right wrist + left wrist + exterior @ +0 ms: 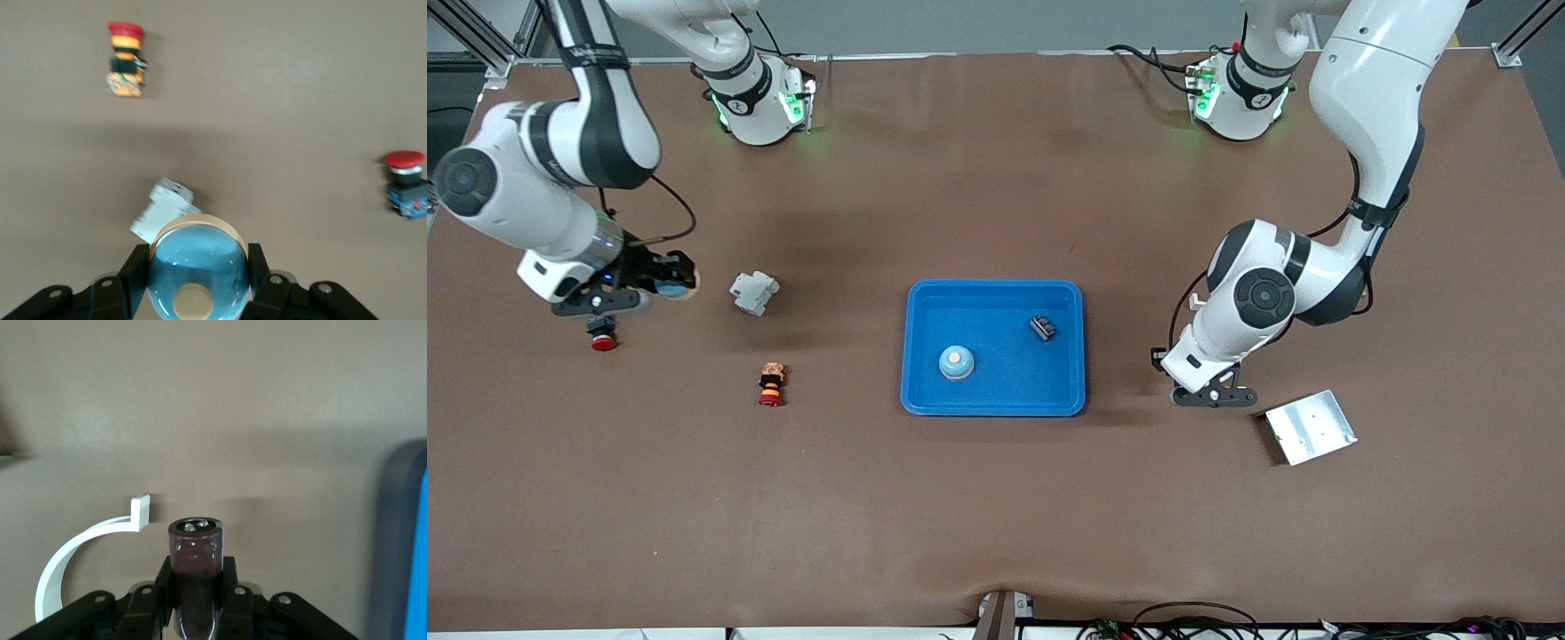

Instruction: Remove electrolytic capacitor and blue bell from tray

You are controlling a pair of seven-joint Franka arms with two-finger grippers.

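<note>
My left gripper [1215, 392] hangs over bare table between the blue tray [996, 286] and a metal plate. In the left wrist view it [195, 580] is shut on a dark maroon capacitor [195, 543]; the hand hides the capacitor in the front view. My right gripper [665, 274] is over the table toward the right arm's end and is shut on a blue bell [679, 286]. In the right wrist view the bell [199, 263] fills the gripper [197, 270]. In the tray stand a second blue bell [956, 363] and a small dark part [1042, 327].
A white-grey block [753, 292], a red button [603, 339] and a red-orange button [771, 384] lie toward the right arm's end. A metal plate [1310, 427] lies beside my left gripper. A white curved strip [70, 563] and the tray's edge [408, 540] show in the left wrist view.
</note>
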